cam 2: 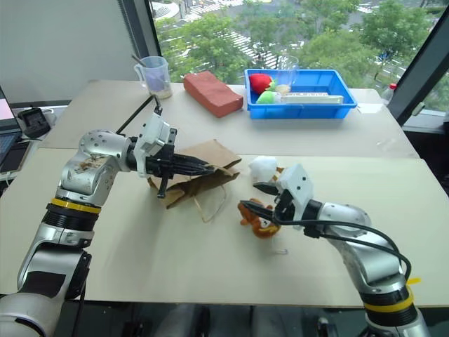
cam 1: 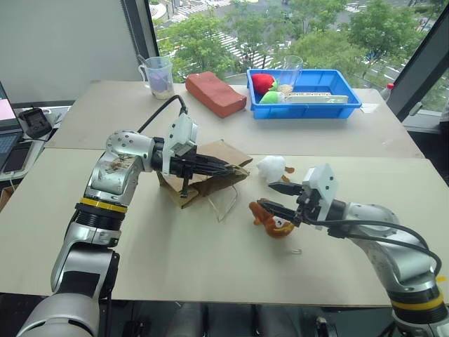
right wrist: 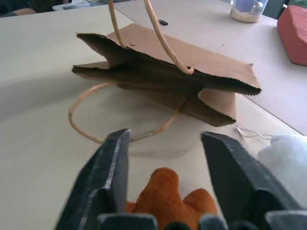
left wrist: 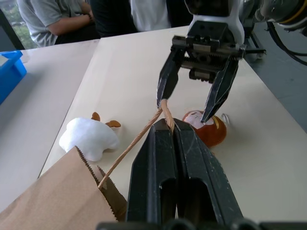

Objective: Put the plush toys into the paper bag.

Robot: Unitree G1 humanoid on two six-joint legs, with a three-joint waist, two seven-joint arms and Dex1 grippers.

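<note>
- The beige surface (cam 1: 210, 274) is carrying everything; a second one behind it is bearing a blue bin (cam 1: 304, 105), a reddish-brown block (cam 1: 215, 93) and a clear measuring cup (cam 1: 158, 76).
- The paper bag (cam 1: 210, 172) is lying on its side near the middle of the surface, its serrated mouth gaping toward the toys, one twine loop trailing flat on the surface.
- The left claw (cam 1: 235, 168) is pressing its fingers together on the bag's upper twine handle (left wrist: 139, 139), holding that edge of the mouth raised.
- The right claw (cam 1: 272, 196) is standing spread, its two fingers in the air above the brown monkey (cam 1: 270, 221), pointing toward the bag.
- The brown monkey is lying on the surface just in front of the bag's mouth.
- The white plush toy (cam 1: 272, 168) is resting on the surface just beside the monkey, near the bag's far corner.
</note>
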